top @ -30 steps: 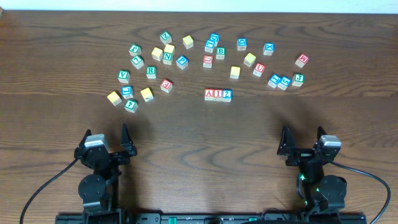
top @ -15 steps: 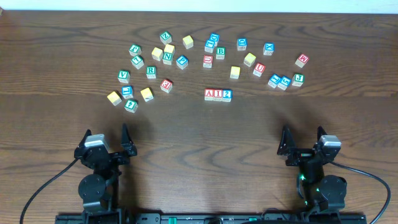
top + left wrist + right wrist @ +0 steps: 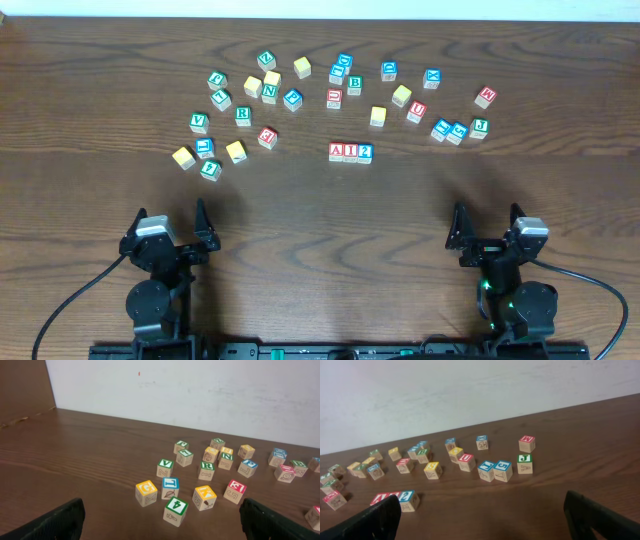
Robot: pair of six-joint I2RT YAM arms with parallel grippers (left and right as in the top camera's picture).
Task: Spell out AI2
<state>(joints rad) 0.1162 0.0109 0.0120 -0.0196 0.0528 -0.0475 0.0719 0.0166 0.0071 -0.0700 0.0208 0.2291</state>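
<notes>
1. Since the A cube (image 3: 337, 152), the I cube (image 3: 351, 152) and the 2 cube (image 3: 365, 152) already sit touching in one straight row near the middle of the table (image 3: 320, 220), I think the spelling job is done; from my side they read AI2.
2. My left gripper (image 3: 172, 226) is wide open and holds nothing; my right gripper (image 3: 487, 228) is wide open and holds nothing too; both rest at my edge of the table, well apart from the row.
3. The spare cubes (image 3: 270, 88) lie scattered behind the row and out to both sides; none of them touches it; the red U cube (image 3: 417, 112) sits off to the right, apart from the word.
4. For the next move I guess I need very little; I should keep my fingers away so I do not bump the row; I see no gap to close.
5. Set beside the picture from a second ago, nothing looks different; the three cubes are in the same spot, the spare cubes have not moved, and both my arms are parked the same way.
</notes>
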